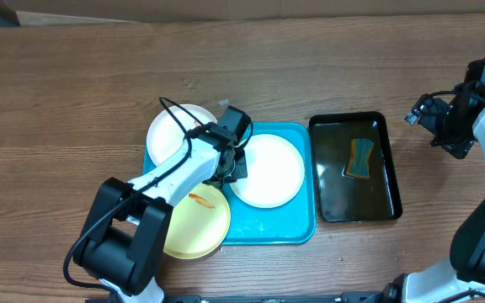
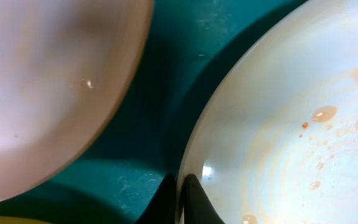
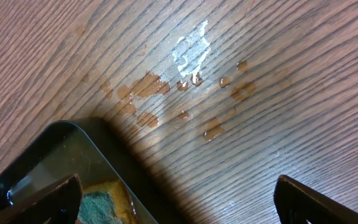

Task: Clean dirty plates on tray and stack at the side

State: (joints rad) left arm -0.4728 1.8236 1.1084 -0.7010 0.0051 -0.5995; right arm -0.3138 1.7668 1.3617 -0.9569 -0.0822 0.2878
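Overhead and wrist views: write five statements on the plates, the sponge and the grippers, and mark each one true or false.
1. The yellow plate carries an orange smear. True.
2. The sponge lies on the yellow plate. False: it lies in the black tray.
3. The left gripper is shut on the rim of the white plate nearer the black tray. True.
4. The right gripper holds the sponge. False: it is open and empty, above the wooden table by the black tray's corner.
5. Brownish droplets lie on the wooden table near that corner. True.
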